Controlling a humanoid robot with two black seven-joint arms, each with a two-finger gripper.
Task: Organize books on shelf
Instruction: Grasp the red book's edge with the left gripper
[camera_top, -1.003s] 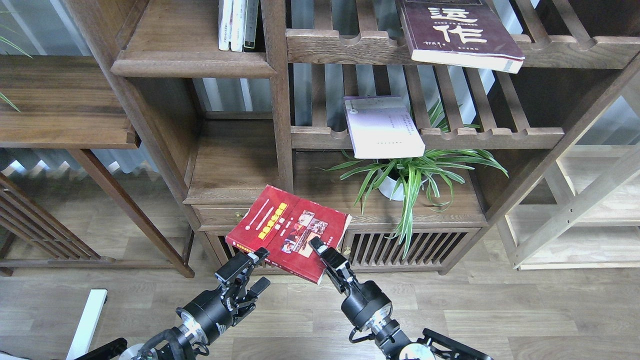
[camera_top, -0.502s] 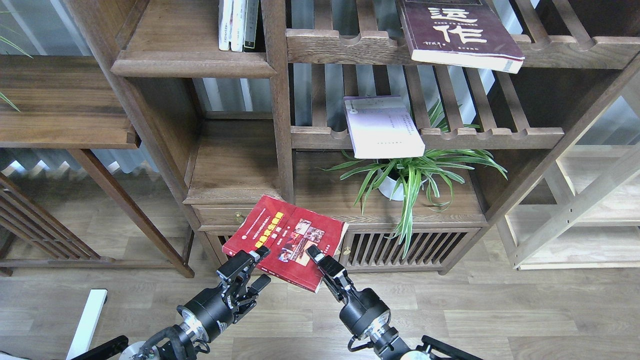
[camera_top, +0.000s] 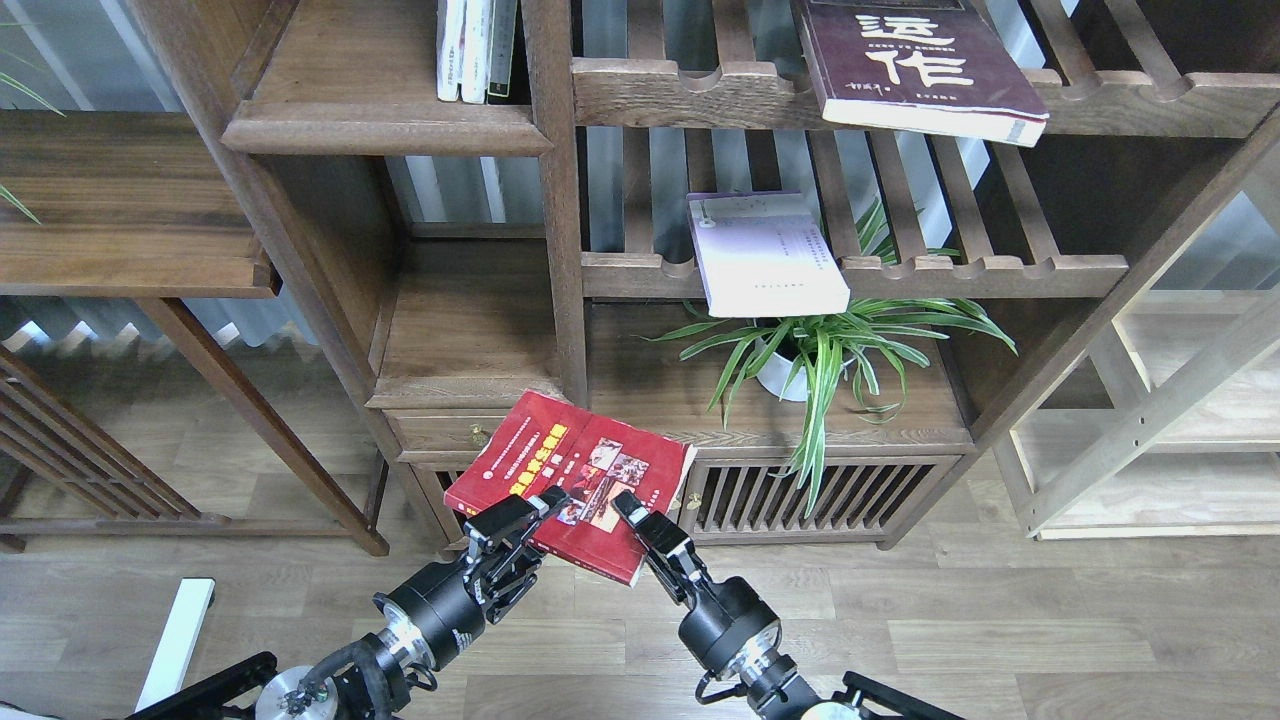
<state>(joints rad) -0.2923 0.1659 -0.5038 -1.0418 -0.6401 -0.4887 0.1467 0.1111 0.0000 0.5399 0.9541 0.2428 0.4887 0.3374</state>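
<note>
Item: red book (camera_top: 570, 480), thick paperback, yellow title and photo panel on the cover. Location: held low in front of the cabinet, tilted, clear of any shelf board.

Hold: right hand (camera_top: 632, 512) closed on the near edge of the cover, by the photo panel. Left hand (camera_top: 520, 515) at the near-left edge, fingers apparently around that edge (whether they actually pinch it I cannot tell).

Handling, judged: fairly heavy for its size; soft cover likely to flex and sag if pinched at one corner; glossy face probably slippery. Best taken near the spine or across the full thickness of the page block, one hand per side.

Other stock: maroon book (camera_top: 915, 65) overhanging the top slatted rack; lavender book (camera_top: 765, 255) overhanging the rack below, above the potted plant (camera_top: 815, 350).

Destination: solid shelf (camera_top: 385, 125), upper left, with upright books (camera_top: 475, 50) already standing there.
</note>
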